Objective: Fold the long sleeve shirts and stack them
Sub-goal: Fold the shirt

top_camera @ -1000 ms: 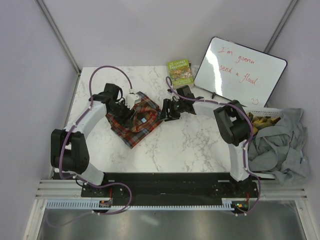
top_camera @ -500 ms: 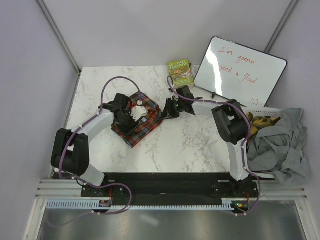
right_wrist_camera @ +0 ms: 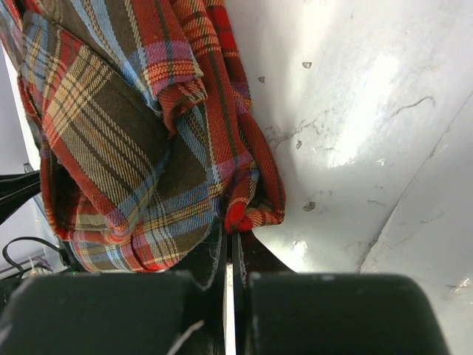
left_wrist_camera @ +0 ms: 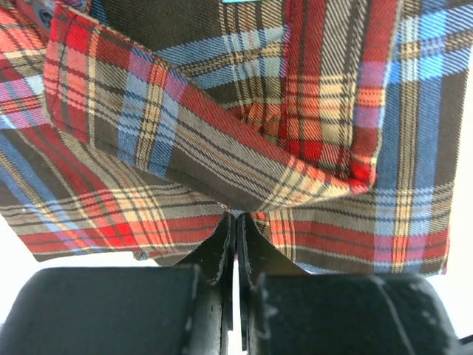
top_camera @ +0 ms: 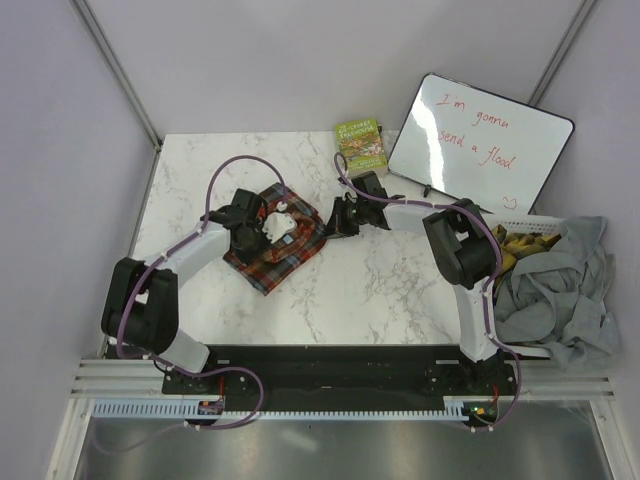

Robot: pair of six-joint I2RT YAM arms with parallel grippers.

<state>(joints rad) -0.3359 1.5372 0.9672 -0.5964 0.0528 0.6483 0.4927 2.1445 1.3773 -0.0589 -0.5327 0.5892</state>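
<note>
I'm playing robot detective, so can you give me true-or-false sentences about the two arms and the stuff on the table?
1. The left tool is shut on the plaid shirt. True.
2. The right tool is open and away from the shirt. False: it is shut, pinching the shirt's edge.
3. The whiteboard has red writing. True.
4. The green book lies on the shirt. False: it lies at the far edge of the table, beside the whiteboard and apart from the shirt.
5. Grey cloth is heaped at the right of the table. True.
</note>
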